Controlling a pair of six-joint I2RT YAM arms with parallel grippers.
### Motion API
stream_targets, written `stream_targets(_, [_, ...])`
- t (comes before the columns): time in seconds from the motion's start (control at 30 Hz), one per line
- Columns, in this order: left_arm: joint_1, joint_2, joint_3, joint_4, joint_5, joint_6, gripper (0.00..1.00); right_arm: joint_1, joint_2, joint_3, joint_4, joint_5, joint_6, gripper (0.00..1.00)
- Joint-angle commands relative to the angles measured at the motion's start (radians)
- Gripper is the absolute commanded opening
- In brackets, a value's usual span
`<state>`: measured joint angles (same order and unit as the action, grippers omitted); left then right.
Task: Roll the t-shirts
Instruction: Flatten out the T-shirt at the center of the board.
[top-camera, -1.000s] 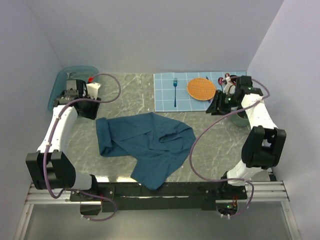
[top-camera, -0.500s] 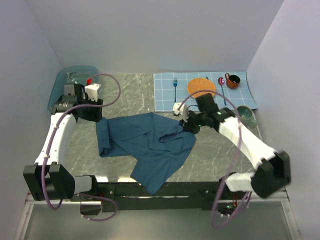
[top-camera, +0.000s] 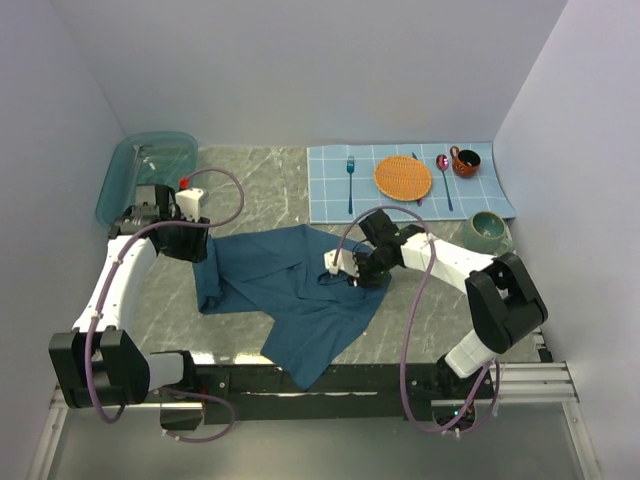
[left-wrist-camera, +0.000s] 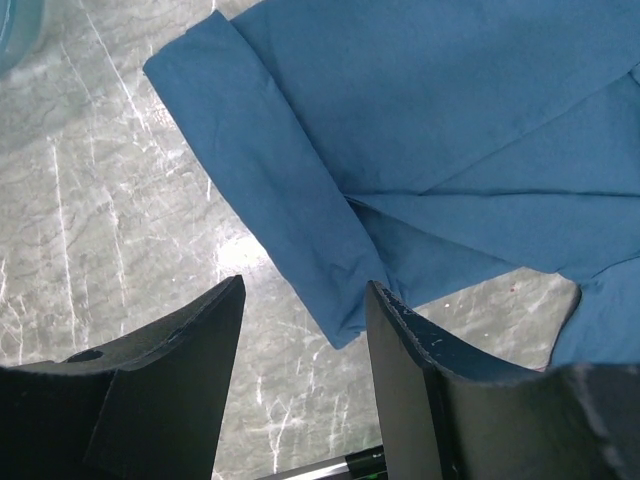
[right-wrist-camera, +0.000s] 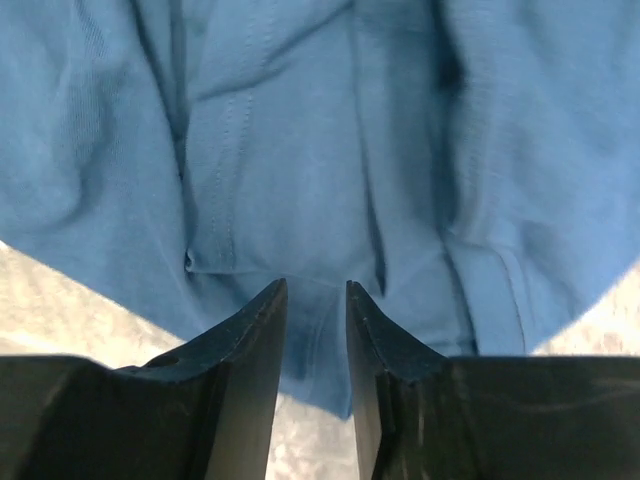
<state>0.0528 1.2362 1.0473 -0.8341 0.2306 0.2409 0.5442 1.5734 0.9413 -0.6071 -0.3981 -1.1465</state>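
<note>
Changed, right arm: a second ago it was at the right end of the placemat (top-camera: 330, 205), by the bowl (top-camera: 487, 228). Now it has crossed to the near left corner of the placemat, and the right gripper (right-wrist-camera: 316, 287) is low over the cloth.
Changed, left arm: it has come away from the tub (top-camera: 120, 175) and toward the near side. The left gripper (left-wrist-camera: 305, 292) now stands far left of the placemat, above a folded sleeve edge.
T-shirt (top-camera: 290, 290): it lies on the table (top-camera: 260, 175), on the near side of the placemat and to the left of it. It is crumpled and not spread, and its shape is almost as before.
Right fingers: they stand apart by a narrow slit with the hem under it; no cloth looks pinched.
Left fingers: wide apart, nothing between them, not touching the sleeve.
Meaning for the task: I judge that both arms are only arriving to take hold. The flattening is not begun, and the rolling also not.
Edges: the shirt's tail, the part farthest from the placemat, reaches the front edge of the table and seems to hang over it.
Open room: bare stone shows left of the placemat up to the tub, and also along its near edge below the bowl. The plate (top-camera: 403, 177) and the cutlery on the placemat stay out of the way.
</note>
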Motion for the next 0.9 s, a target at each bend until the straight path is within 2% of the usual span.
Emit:
stream_targets(0.0, [0.001, -0.026, -0.015, 0.018, 0.006, -0.002, 0.58, 0.033, -0.036, -0.067, 0.05, 0.048, -0.15, 0.39])
stream_targets(0.43, [0.001, 0.0, -0.02, 0.043, 0.016, -0.005, 0.58, 0.071, -0.102, -0.098, -0.065, 0.024, -0.203, 0.41])
stream_targets(0.87, [0.002, -0.006, -0.036, 0.043, 0.013, -0.009, 0.58, 0.112, -0.029, -0.078, 0.026, 0.025, -0.128, 0.4])
